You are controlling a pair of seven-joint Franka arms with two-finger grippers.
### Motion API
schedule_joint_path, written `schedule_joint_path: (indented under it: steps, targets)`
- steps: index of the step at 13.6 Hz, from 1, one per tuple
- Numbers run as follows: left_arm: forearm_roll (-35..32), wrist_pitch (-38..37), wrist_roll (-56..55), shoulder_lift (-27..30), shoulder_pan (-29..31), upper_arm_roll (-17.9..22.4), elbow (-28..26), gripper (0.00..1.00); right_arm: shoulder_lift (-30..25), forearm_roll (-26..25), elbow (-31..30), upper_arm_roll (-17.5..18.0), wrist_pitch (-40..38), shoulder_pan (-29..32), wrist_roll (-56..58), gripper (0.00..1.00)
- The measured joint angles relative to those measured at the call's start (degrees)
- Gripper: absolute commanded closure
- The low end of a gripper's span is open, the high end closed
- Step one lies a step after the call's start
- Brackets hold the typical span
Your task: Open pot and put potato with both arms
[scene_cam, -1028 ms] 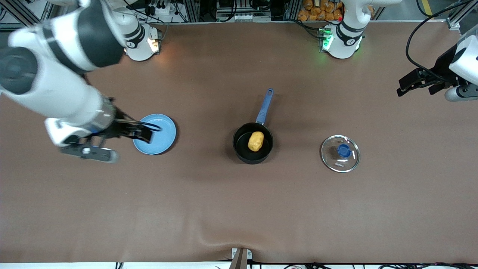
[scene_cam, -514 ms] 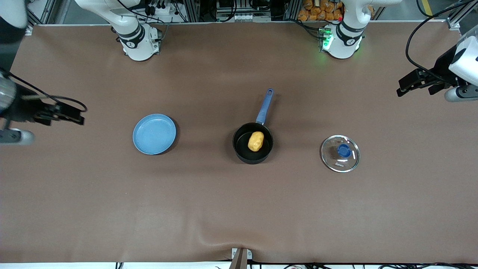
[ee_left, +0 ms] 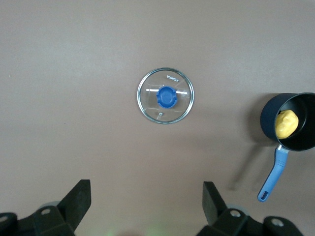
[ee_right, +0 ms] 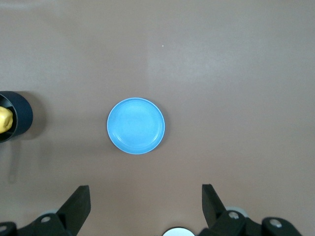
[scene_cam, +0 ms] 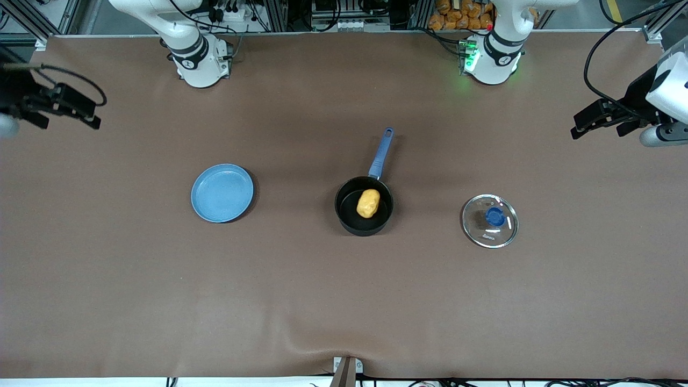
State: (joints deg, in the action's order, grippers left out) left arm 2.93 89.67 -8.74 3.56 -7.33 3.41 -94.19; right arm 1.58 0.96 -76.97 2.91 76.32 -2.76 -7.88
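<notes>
Brown table mat [scene_cam: 344, 301] spans the whole front view.

Left arm [scene_cam: 664, 91]: enters at 3 o'clock in the front view. Left gripper [scene_cam: 578, 129] up in the air over the mat at that arm's end of the table, jaws wide, nothing held.

Right arm [scene_cam: 183, 32]: base at 11 o'clock in the front view. Right gripper [scene_cam: 91, 115] in the air over the mat near 10 o'clock, jaws wide, empty.

Light-blue plate [scene_cam: 222, 193]: flat on the mat, toward the right arm's end, well apart from the pot.

Pot [scene_cam: 364, 206]: mid-table, uncovered, blue handle [scene_cam: 380, 152] pointing to 12 o'clock.

Glass lid [scene_cam: 489, 221]: flat on the mat toward the left arm's end, blue knob up, apart from the pot.

Potato [scene_cam: 368, 203]: inside the pot.
</notes>
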Motion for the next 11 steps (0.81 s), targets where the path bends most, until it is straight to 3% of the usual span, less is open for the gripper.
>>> schedule_joint_path:
  steps: [3,11]
  targets:
    - [0.0,0.0,0.0,0.0,0.0,0.0,0.0,0.00,-4.8,-1.3,-6.4,0.4,2.4,1.0,-0.1,0.00]
    - [0.0,0.0,0.0,0.0,0.0,0.0,0.0,0.00,-5.0,-2.8,-6.3,0.7,3.6,1.4,0.7,0.00]
